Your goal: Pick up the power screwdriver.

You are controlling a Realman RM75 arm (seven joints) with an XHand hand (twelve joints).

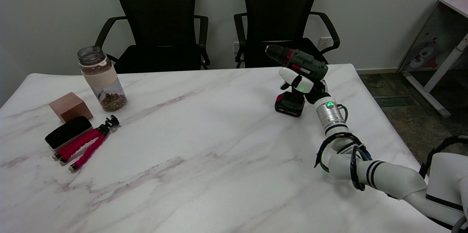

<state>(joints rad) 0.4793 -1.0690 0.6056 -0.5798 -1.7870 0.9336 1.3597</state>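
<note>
Far to the left of the hand, near the table [204,160] edge: a brown block [70,106], a black case [68,131] and a small red tripod [87,144], lying close together, well apart from any work. Just behind them, a jar [102,79] standing upright, with something dark at its bottom. Then a wide bare stretch of marble toward the hand. At the right, the right hand [300,83], placed around the handle of the screwdriver [297,65], fingers not yet closed on it below the motor body. Upright, chuck pointing left and away, probably because the handle gives the only good place to grip. Battery base [290,104] directly under the hand, either just on the table or barely above it; hard to tell from this angle. Whether the lift has begun is left open.
</note>
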